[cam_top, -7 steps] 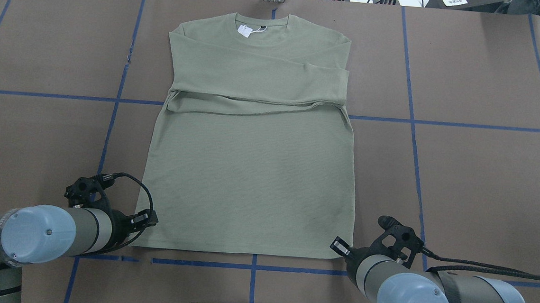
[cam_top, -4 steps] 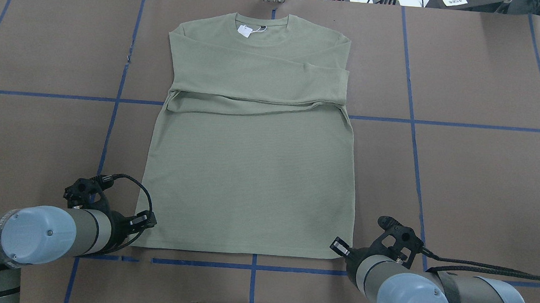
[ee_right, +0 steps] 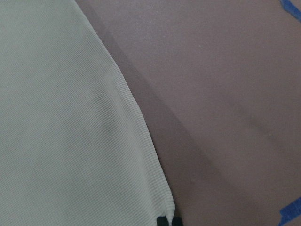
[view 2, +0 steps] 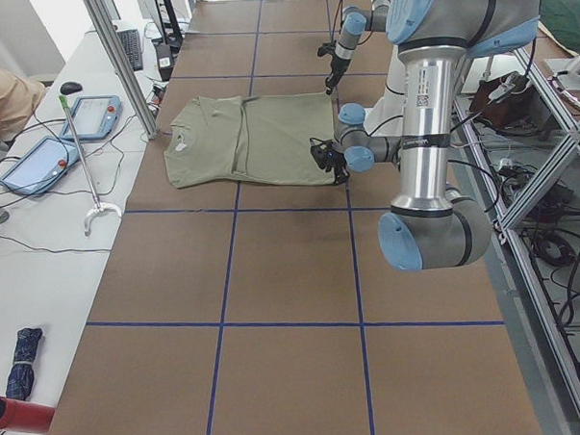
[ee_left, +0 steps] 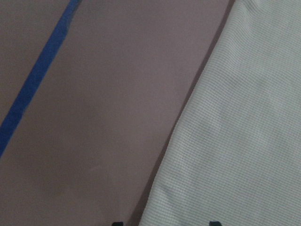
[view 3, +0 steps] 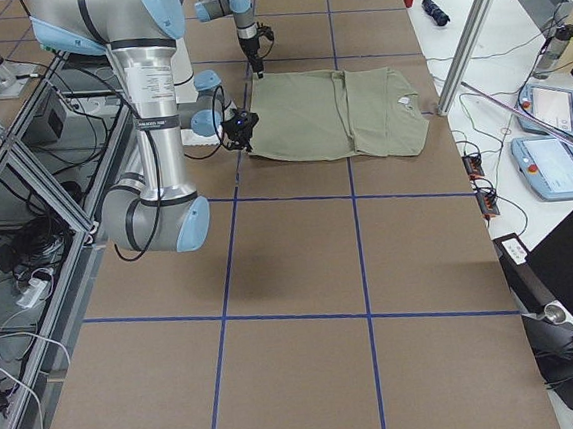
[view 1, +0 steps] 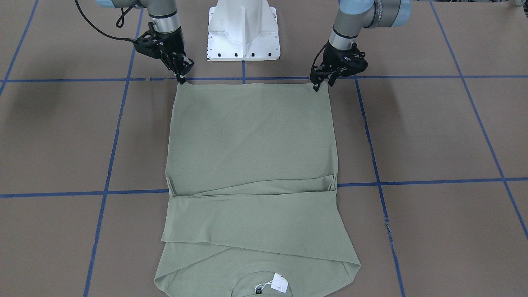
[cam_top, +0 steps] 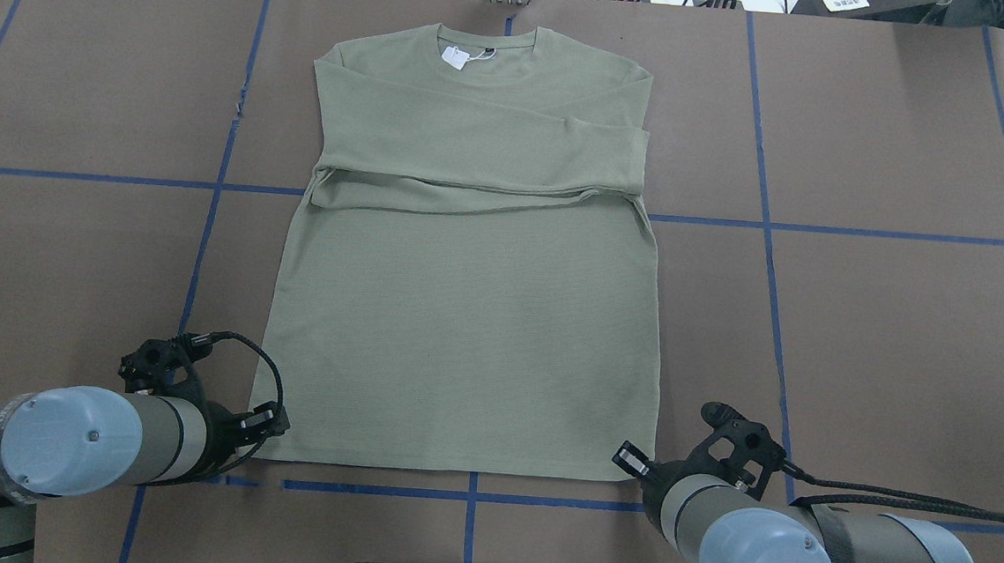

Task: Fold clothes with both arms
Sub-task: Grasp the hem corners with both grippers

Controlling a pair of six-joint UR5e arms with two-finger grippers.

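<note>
Two black two-finger tools sit at the near hem corners of a sage-green long-sleeved knit shirt [cam_top: 463, 332]. It lies flat mid-way along the brown paper-covered surface [cam_top: 886, 344], collar away from the robot and both sleeves folded across the chest. The right tool [view 1: 181, 78] has its fingers pressed together, pinching its hem corner, while the left tool [view 1: 321, 84] is spread, its tips straddling the shirt's side edge. Gripping both corners at once would likely let the arms lift the hem evenly and carry it toward the collar.
</note>
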